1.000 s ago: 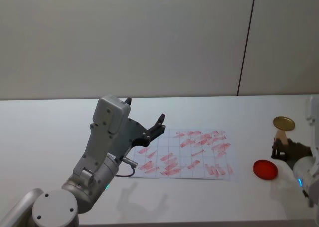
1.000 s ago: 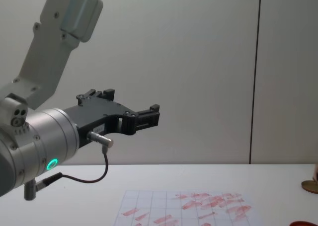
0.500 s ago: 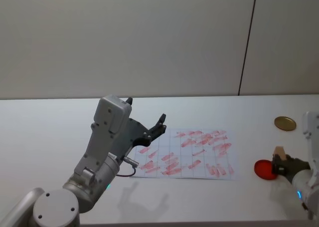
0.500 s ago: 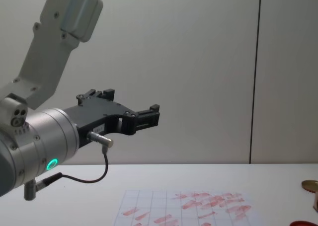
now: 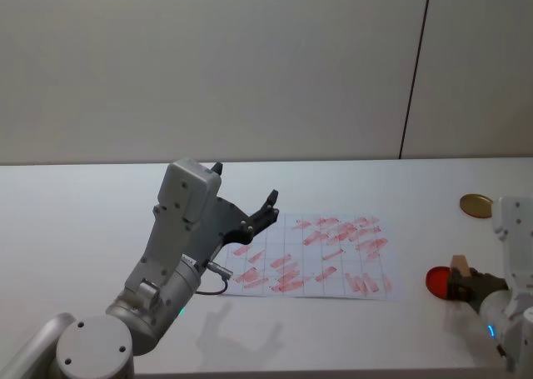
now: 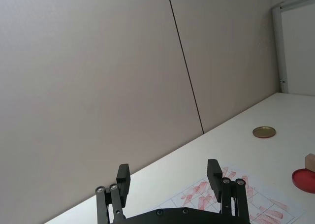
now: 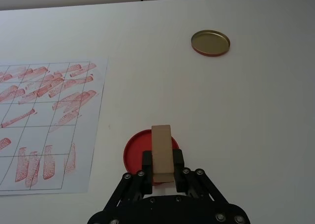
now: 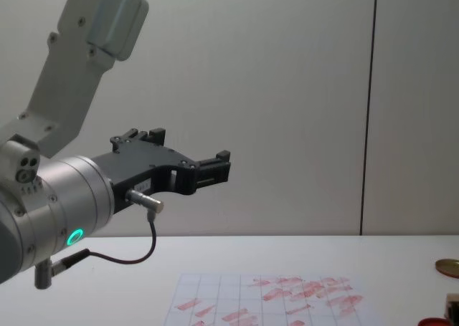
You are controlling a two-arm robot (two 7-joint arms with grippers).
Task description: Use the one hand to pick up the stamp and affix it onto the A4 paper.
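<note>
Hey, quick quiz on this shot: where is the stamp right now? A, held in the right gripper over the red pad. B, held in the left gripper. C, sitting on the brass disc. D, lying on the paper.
A: the right gripper is shut on the stamp, which sits over the red pad, beside the A4 paper.

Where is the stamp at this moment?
The stamp is clamped in the right gripper at the table's right side, over the red ink pad, just right of the A4 paper.
</note>
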